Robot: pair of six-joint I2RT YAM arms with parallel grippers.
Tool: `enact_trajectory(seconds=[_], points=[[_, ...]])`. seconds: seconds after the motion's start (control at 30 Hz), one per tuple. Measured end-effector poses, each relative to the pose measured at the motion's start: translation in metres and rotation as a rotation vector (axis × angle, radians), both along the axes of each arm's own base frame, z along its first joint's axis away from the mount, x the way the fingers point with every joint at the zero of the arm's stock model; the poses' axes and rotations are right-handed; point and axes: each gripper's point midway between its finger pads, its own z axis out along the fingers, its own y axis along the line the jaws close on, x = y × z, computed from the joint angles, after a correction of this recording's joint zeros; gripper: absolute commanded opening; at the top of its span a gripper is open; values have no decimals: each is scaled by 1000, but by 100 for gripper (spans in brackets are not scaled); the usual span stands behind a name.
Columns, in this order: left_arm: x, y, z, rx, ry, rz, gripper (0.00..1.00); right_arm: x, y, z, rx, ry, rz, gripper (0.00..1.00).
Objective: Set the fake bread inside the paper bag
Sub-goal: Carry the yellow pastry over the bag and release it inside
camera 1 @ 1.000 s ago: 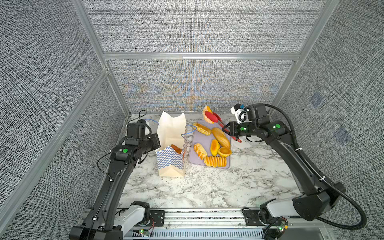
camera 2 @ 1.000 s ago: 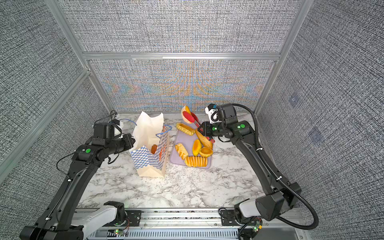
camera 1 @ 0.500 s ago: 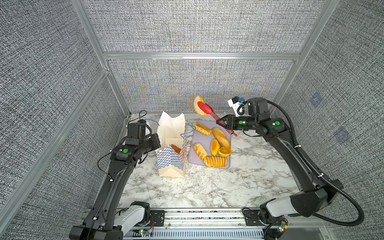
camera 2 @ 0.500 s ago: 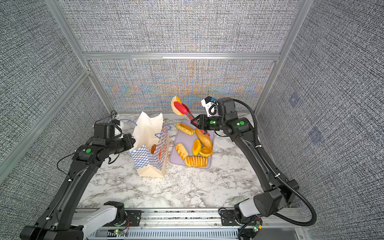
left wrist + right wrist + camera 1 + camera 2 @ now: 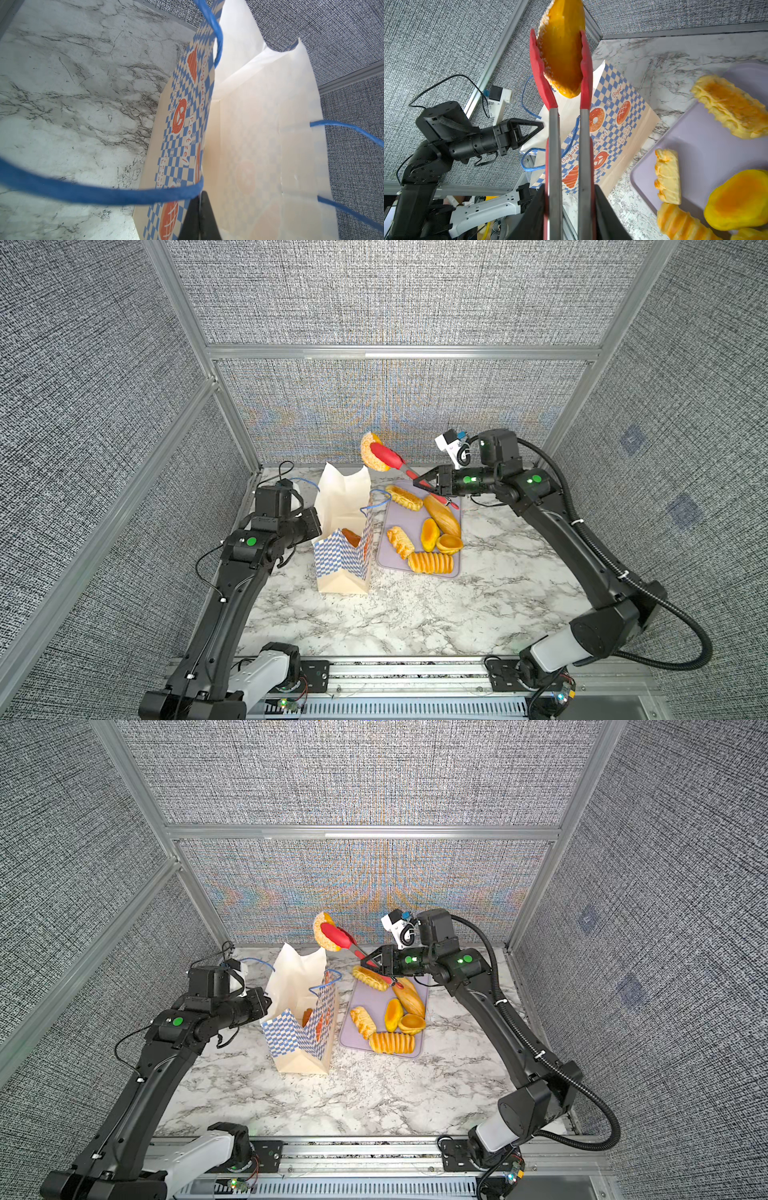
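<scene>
Fake bread bun (image 5: 368, 450) hangs raised near the far rim of the paper bag (image 5: 343, 572), pinched in red tongs (image 5: 388, 457) that the right claw (image 5: 422, 483) clenches. The left claw (image 5: 318, 523) grips the bag's left wall. The glossy bun could slip free short of the mouth.

Bright even light, soft shadows, back wall (image 5: 382, 414) moiré, cord handle (image 5: 83, 192) blurred

Both top views high, looking down on table (image 5: 415, 614), wrist views close, sharing paper bag (image 5: 182, 124)
</scene>
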Motion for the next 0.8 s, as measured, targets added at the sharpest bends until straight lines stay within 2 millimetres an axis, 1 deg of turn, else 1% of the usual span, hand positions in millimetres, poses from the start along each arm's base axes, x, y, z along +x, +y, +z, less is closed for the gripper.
enact_trajectory(seconds=[0.23, 0.4, 0.63, 0.8], points=[[1, 0, -1, 0, 3, 0, 0, -6, 20, 2, -16, -8, 64, 37], [2, 0, -1, -1, -1, 0, 0, -10, 30, -4, -56, 4, 106, 38], [4, -1, 0, -2, -5, 0, 0, -18, 36, -18, -131, 19, 145, 42], [4, -1, 0, -2, -6, 0, 0, -20, 37, -25, -175, 23, 158, 44]])
